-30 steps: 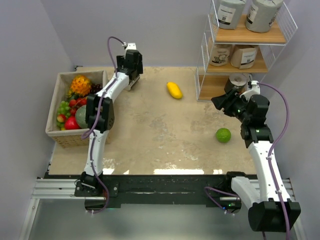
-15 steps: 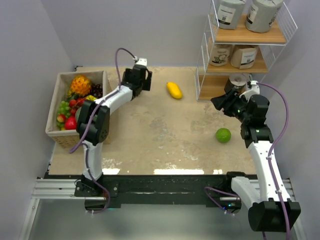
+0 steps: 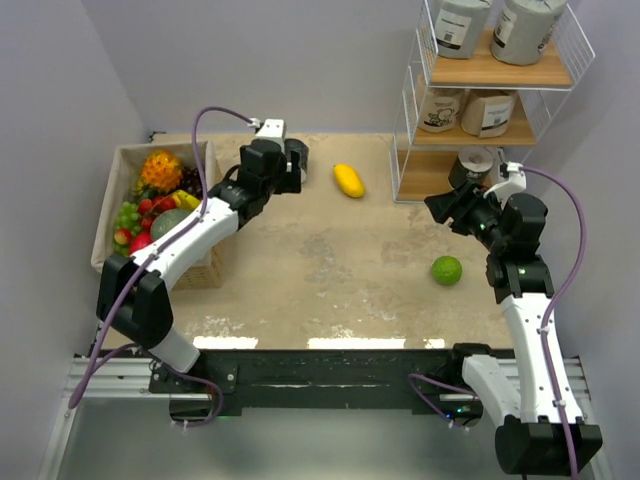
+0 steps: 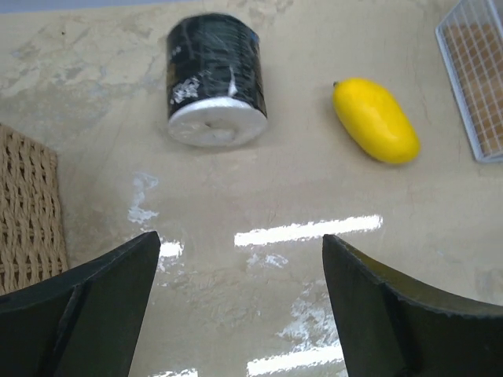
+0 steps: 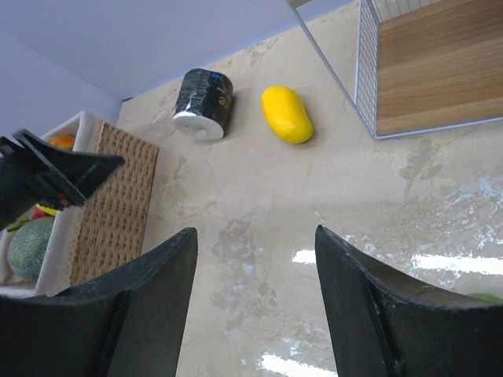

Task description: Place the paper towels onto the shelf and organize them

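A black paper towel roll point(image 4: 216, 78) lies on its side on the table at the back, its white end facing my left gripper point(image 4: 240, 239), which is open and empty a little short of it. The roll also shows in the right wrist view point(image 5: 203, 104). In the top view it is partly hidden under my left gripper point(image 3: 293, 165). The shelf point(image 3: 490, 72) stands at the back right with two grey rolls point(image 3: 462, 25) on the top board, two tan rolls point(image 3: 443, 108) on the middle one and a black roll point(image 3: 478, 160) on the bottom one. My right gripper point(image 3: 438, 205) is open and empty just in front of the bottom board.
A yellow mango point(image 3: 348, 180) lies between the black roll and the shelf. A green fruit point(image 3: 446, 270) lies on the table near the right arm. A wicker basket point(image 3: 112, 270) of fruit stands at the left edge. Walls close in the back and both sides.
My left arm has swung its gripper rightward and a little nearer, away from the back wall. The right arm has hardly moved.
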Robot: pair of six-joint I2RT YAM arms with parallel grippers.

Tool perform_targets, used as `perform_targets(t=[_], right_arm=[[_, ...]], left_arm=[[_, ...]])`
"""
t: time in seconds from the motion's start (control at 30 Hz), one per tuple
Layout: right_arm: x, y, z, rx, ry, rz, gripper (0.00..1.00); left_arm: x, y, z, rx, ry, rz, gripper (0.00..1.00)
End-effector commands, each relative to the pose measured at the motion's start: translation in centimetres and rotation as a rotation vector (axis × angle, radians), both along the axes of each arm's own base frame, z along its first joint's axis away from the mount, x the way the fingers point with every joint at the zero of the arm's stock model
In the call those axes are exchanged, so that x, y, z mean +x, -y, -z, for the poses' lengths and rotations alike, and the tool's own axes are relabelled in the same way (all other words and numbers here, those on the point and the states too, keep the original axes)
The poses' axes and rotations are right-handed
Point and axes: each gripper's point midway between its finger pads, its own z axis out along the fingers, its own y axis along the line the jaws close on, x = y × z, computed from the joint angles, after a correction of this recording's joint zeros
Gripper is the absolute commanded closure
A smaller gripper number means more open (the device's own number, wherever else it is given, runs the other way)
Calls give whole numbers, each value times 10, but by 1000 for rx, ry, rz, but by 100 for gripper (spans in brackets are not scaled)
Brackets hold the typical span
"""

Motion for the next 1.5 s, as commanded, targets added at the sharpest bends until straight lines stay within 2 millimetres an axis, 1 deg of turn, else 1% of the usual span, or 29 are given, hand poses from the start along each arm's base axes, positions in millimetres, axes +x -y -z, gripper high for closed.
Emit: perform_targets(t=[0.0,0.03,0.07,0.1,0.13,0.17,0.2,0.23,0.27,0.3,0.33,0.4,0.47,0.5,0.53,0.6,0.67,0.73,0.77,0.8,0.9,0.97,1.1,1.23,1.27,1.3,1.37,1.43,1.47], right_arm=[[-5,5,-15,-41,41,18,35],[-8,6,-18,-44,54,21,35],[-9,6,-20,-45,57,24,35],[-10,6,-20,-47,57,26,35],[-12,5,-22,-44,63,22,35],[-12,5,-22,-41,62,18,35],[-13,4,-22,-38,62,14,35],[-13,3,-23,-34,64,10,35],[-14,1,-26,-31,70,0,35],[-15,1,-26,-31,69,-4,35],[-15,0,-27,-30,72,-5,35],[-14,1,-29,-36,75,-1,35],[-14,1,-30,-38,75,-2,35],[-12,1,-29,-40,69,-6,35],[-11,1,-29,-40,66,-6,35],[-9,3,-29,-46,63,-1,35],[-7,3,-29,-47,61,2,35],[-5,3,-29,-45,56,4,35],[-4,3,-30,-43,57,3,34],[-4,3,-29,-43,52,4,34],[-3,5,-32,-48,51,13,34],[-3,6,-37,-56,60,19,34],[-2,8,-39,-67,56,25,34],[1,6,-38,-64,47,13,35],[1,6,-37,-65,43,10,35],[1,6,-36,-66,36,9,35],[1,6,-36,-76,34,6,35],[0,5,-34,-75,29,5,35],[0,6,-33,-75,29,7,35]], left_arm=[[24,-7,8,-70,-72,-155,14],[31,-8,4,-92,-76,-174,15],[34,-6,4,-102,-72,-180,14],[40,-3,11,-83,-71,-162,14],[49,3,8,-85,-13,-127,16],[53,7,10,-59,7,-91,19],[60,4,21,47,16,-51,23],[67,-1,15,113,55,-78,23],[72,-4,17,172,61,-77,23],[77,-6,31,283,45,-46,23],[83,-4,26,325,54,-32,23],[90,0,36,458,47,40,22],[95,4,40,510,66,78,22],[95,7,48,554,65,121,21],[98,14,46,540,103,149,21],[101,19,44,549,167,186,20],[103,24,48,567,198,230,19],[107,25,57,585,216,239,19],[109,24,60,600,220,237,19],[113,21,71,623,219,235,19],[122,16,86,628,229,235,20],[127,16,89,620,238,246,20],[141,13,99,662,248,247,20],[151,5,104,700,268,211,22],[152,4,106,712,276,211,23],[155,6,102,711,299,202,23],[158,4,108,722,301,194,24],[161,5,106,718,322,181,25],[160,6,112,715,320,189,25]])
